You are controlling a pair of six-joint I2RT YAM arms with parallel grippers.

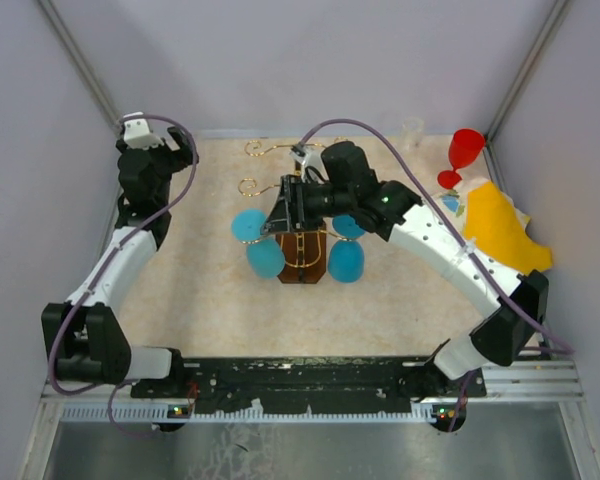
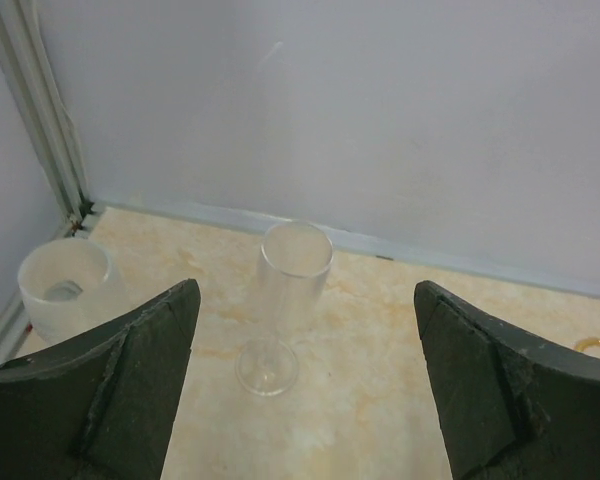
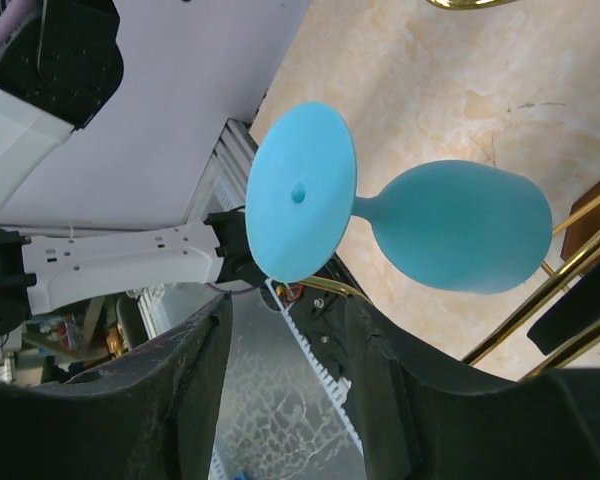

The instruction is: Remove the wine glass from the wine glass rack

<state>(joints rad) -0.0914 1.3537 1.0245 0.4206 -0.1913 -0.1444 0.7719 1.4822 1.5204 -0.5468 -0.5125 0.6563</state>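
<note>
Spare glassware and a cloth at the edges of my table

In my left wrist view a clear flute (image 2: 280, 300) stands upright on the marbled beige tabletop (image 2: 380, 420), with a frosted white cup (image 2: 65, 285) near it in the wall corner. At the far right, a crumpled yellow cloth (image 1: 500, 228) lies just beside a red stemmed glass (image 1: 467, 148).

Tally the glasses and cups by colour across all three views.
Blue wine glasses, hanging on the rack: 2
Red wine glass: 1
Clear glasses: 2
Frosted white cup: 1
Total: 6
</note>
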